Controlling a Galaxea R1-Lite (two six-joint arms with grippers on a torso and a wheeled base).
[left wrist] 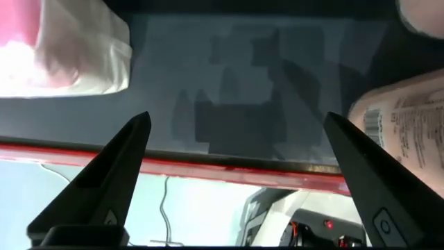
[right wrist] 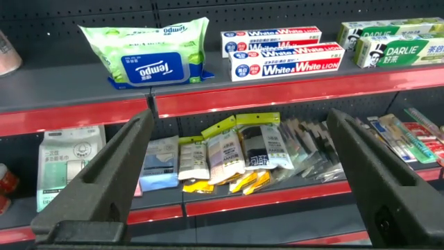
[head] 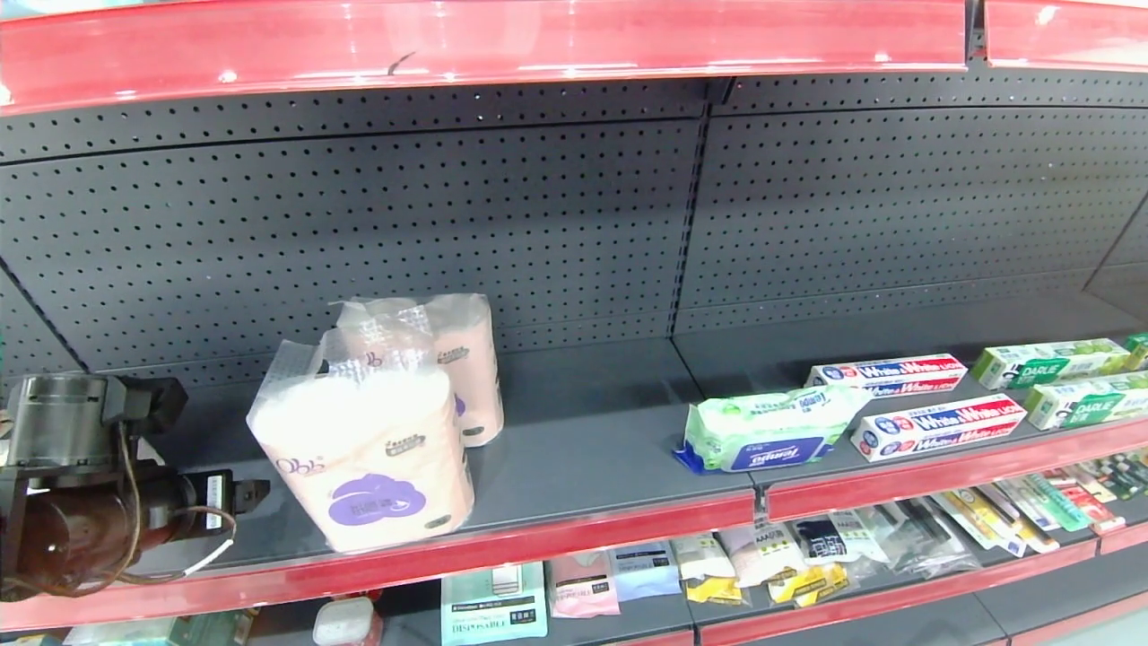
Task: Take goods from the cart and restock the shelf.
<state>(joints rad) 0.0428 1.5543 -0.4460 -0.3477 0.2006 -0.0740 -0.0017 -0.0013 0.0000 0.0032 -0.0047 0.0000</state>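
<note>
Restocking shelf, both claws spread and empty.
We see the grey shelf (head: 583,449) bearing, at its left, a near toilet-roll pack (head: 368,449) on the near edge with a far toilet-roll pack (head: 462,359) just behind it. To the right lie a wet-wipes pack (head: 762,431) and toothpaste boxes (head: 937,423). The left gripper (left wrist: 237,118) hangs agape at the shelf's near edge beside the rolls. The right gripper (right wrist: 241,114), agape, faces the wipes.

Matt metal shelf (head: 583,440), glossy-wrapped tissue pack (head: 368,458)
</note>
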